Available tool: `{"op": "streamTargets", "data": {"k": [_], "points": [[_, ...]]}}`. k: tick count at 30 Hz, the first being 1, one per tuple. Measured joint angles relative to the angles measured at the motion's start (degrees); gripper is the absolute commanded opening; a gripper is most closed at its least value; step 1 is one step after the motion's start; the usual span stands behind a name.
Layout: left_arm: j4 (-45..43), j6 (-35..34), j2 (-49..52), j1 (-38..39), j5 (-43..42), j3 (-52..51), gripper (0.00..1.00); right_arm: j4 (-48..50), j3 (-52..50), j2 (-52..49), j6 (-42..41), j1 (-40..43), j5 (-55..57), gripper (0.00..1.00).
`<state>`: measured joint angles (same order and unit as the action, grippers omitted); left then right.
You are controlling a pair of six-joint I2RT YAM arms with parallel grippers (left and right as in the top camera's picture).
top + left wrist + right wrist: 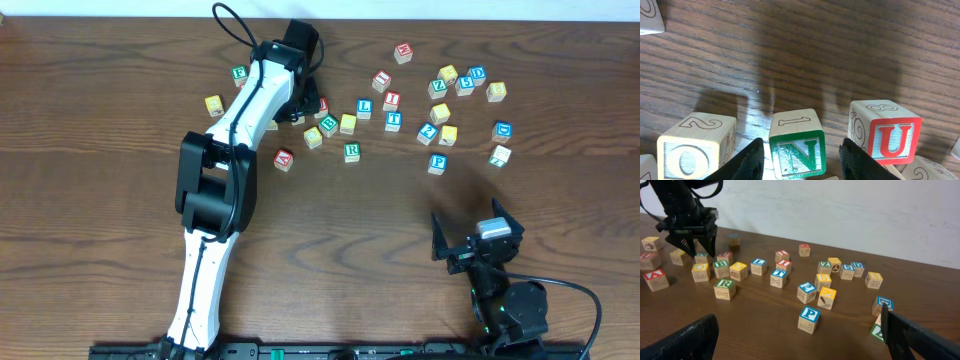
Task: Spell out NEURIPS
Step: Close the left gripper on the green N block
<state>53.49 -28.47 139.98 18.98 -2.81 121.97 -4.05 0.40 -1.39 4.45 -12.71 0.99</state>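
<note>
Our left gripper (800, 161) is spread and straddles the N cube (797, 145), which sits on the table (815, 50) in a tight knot of cubes at the far side. In the wrist view we see a thin gap at each finger, so we judge that nothing is pinched yet.

The N lies closer to one finger than to the other. When the jaws close, the nearer finger will likely meet it first and push it sideways or twist it, leaving a crooked grip on the corners.

The U cube (890, 137) stands just beside one finger, and the O cube (695, 147) just outside the other. A slight descent or drift could land a fingertip on either, knock it away, or wedge it into the pinch together with the N. The U matters, since we need it for the word too. From overhead the arm (235, 150) hides the N, so we cannot check alignment there.

Our right gripper (472, 230) is spread wide and empty near the front of the table, well apart from the cubes. The R cube (352, 152) and P cube (437, 163) lie loose in the middle, and a low carry of the N across them could scatter them.
</note>
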Motion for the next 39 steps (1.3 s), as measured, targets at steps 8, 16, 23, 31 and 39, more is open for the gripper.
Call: {"op": "streamTargets", "data": {"k": [8,16,23,31,39], "points": [[-0.22,0.00,0.09,0.00,0.00,-0.66,0.48,0.00,0.00,0.00,0.00,0.00,0.00,0.99],[-0.24,0.07,0.09,0.00,0.09,-0.66,0.38,0.00,0.00,0.00,0.00,0.00,0.00,0.99],[-0.61,0.04,0.09,0.00,0.15,-0.66,0.32,0.00,0.00,0.00,0.00,0.00,0.00,0.99],[-0.74,0.02,0.09,0.00,0.17,-0.66,0.25,0.00,0.00,0.00,0.00,0.00,0.00,0.99],[-0.61,0.02,0.09,0.00,0.17,-0.66,0.25,0.00,0.00,0.00,0.00,0.00,0.00,0.99]]}}
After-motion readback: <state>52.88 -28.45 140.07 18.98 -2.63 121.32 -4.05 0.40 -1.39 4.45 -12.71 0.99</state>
